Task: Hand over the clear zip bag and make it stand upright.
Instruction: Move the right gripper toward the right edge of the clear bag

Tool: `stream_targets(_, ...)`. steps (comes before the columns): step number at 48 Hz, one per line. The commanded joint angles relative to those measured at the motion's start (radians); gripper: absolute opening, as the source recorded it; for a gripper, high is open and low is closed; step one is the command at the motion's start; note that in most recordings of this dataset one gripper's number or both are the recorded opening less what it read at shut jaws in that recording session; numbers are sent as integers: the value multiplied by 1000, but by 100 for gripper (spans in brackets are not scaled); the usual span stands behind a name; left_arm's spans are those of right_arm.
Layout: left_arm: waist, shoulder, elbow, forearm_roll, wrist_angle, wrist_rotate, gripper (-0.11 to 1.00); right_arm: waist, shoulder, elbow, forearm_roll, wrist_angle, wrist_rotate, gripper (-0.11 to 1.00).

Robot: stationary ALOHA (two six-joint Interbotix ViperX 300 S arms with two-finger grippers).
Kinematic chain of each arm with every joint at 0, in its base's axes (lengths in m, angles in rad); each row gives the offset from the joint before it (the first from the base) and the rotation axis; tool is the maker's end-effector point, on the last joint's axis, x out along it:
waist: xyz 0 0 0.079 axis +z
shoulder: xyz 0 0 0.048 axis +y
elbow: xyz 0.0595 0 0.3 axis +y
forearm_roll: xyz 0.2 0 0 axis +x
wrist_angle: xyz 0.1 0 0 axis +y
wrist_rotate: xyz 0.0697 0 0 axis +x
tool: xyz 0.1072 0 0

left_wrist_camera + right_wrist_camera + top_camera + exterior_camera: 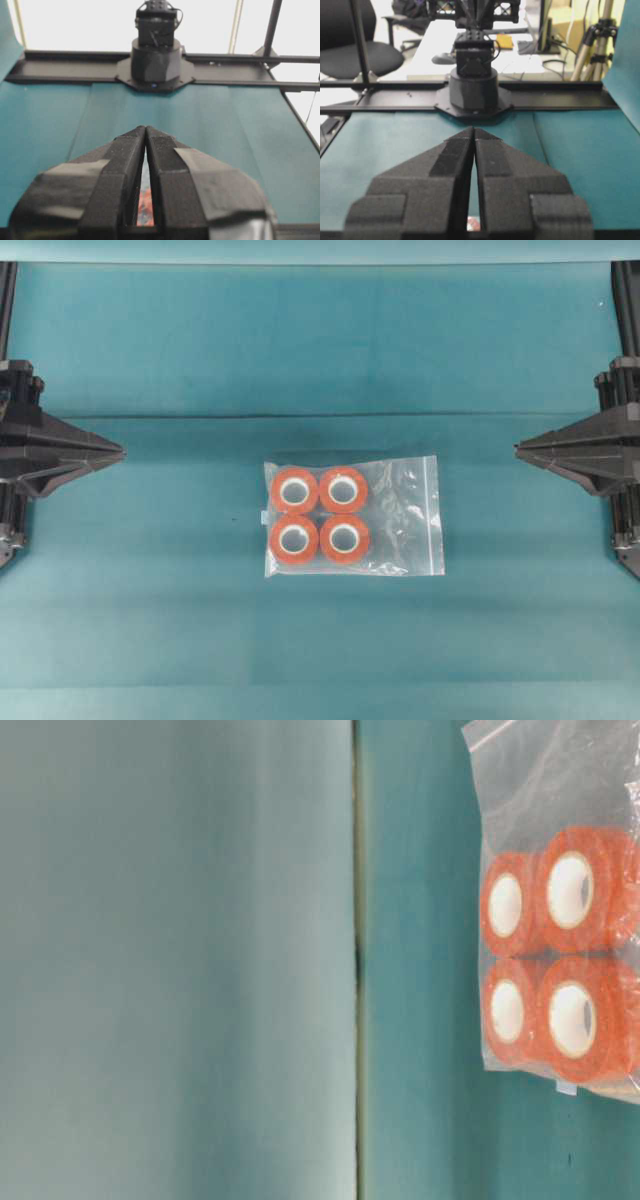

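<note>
Two end effectors, left (122, 452) at nine o'clock, right (517, 449) at three, both clenched empty | clear zip bag (353, 517) flat mid-worktop (150, 350), reachable by either | handover unstarted.

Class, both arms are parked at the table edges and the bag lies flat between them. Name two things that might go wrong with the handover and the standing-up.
1. The clear zip bag lies flat, so a gripper may pinch only slippery film.
2. The four tape rolls crowd the end opposite the zip strip; they may shift when lifted and topple the bag.
</note>
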Motion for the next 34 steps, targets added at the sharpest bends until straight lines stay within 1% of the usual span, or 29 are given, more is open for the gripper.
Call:
stream_targets(1,-8,25,-35,6,25,-3,14,-3,5,-15,8,-6,12,9)
stream_targets(2,-8,28,-43,8,32,-2,14,-5,5,-20,32,-2,14,9)
stream_targets(4,-6,35,-52,6,48,3,9,-6,5,-26,83,11,29,9)
stream_targets(7,-6,46,-71,8,74,9,1,-14,6,-31,161,32,64,1)
stream_targets(9,-8,51,-78,8,87,12,-1,-20,5,-32,204,54,87,0)
stream_targets(11,-8,54,-86,8,98,17,-1,-21,5,-34,239,78,109,0)
stream_targets(15,-8,66,-100,8,118,29,-1,-23,5,-35,287,140,149,0)
stream_targets(18,-6,74,-107,8,132,41,-1,-25,5,-38,311,179,178,0)
stream_targets(28,-6,121,-133,8,179,60,-1,-49,15,-48,330,299,282,0)
stream_targets(34,-8,138,-147,8,179,61,-1,-71,34,-48,337,370,380,0)
